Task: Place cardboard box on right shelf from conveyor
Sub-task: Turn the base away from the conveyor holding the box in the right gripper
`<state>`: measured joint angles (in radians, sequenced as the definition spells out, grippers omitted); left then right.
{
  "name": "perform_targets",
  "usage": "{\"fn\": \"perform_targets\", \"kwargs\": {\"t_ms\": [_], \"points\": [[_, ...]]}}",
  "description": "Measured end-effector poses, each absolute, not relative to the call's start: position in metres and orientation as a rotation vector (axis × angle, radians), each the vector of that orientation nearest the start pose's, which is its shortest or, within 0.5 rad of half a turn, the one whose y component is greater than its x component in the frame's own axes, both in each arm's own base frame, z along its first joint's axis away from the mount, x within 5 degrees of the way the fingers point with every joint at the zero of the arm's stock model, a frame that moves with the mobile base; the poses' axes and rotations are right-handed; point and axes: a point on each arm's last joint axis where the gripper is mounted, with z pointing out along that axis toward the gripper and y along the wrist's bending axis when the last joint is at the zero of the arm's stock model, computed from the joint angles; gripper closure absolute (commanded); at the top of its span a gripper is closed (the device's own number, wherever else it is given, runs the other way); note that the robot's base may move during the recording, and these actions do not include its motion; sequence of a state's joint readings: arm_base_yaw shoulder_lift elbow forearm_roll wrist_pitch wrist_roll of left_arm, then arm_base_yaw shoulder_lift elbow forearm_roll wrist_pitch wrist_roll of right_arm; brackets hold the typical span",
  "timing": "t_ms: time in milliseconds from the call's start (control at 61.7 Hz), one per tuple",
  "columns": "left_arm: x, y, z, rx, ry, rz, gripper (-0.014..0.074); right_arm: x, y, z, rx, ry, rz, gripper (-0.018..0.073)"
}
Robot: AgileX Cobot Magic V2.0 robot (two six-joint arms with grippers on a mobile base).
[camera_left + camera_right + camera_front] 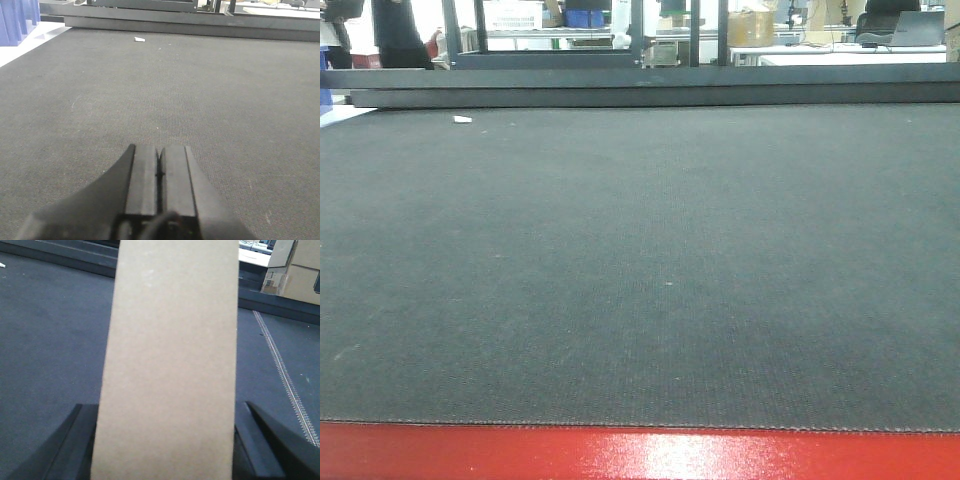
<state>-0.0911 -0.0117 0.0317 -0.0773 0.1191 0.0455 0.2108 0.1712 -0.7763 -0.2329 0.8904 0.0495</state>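
- As seen from the front, fills nearly the whole view: conveyor (640, 260), wide, flat, dark grey and textured, running off to a dark rail (640, 92) at the far edge.
- Along the near edge, glossy red frame (640, 455), touching the conveyor's hem, with a pale glare patch near the middle.
- Beyond the rail, a blurred background of dark uprights and pale tables; tan cartons (295, 270) at the upper right of the right wrist view.
- Off the conveyor's left side, blue bins (17, 20), at the upper left of the left wrist view.
- Close to the right wrist camera, box (170, 365): plain tan cardboard, unprinted on the face shown, standing on end. Covers the middle of that view from top to bottom, with conveyor behind it on both sides. Lower end out of view, so cannot tell whether resting on the conveyor or lifted off it.
- Dark right fingers (270, 440), spread wide, one at each side edge of the box and pressed against it, with the box held between them.
- Dark left fingers (142, 180), closed flat against each other with only a hairline slit between, holding nothing, low over the conveyor and pointing toward the rail.
- Pale stitched seam (285, 375) running along the conveyor, to the right of the box.
- Small white scrap (463, 119) lying on the conveyor near the rail at the far left, well apart from the left fingers.
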Motion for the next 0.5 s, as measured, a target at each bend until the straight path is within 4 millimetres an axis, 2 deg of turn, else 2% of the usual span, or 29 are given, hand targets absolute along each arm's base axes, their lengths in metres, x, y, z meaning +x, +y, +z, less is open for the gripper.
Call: {"fn": "perform_targets", "kwargs": {"t_ms": [503], "points": [[0.0564, -0.006, 0.1923, 0.056, 1.622, -0.102, 0.0713, -0.0012, -0.0169, 0.3696, -0.14, 1.748, -0.076, 0.0397]]}}
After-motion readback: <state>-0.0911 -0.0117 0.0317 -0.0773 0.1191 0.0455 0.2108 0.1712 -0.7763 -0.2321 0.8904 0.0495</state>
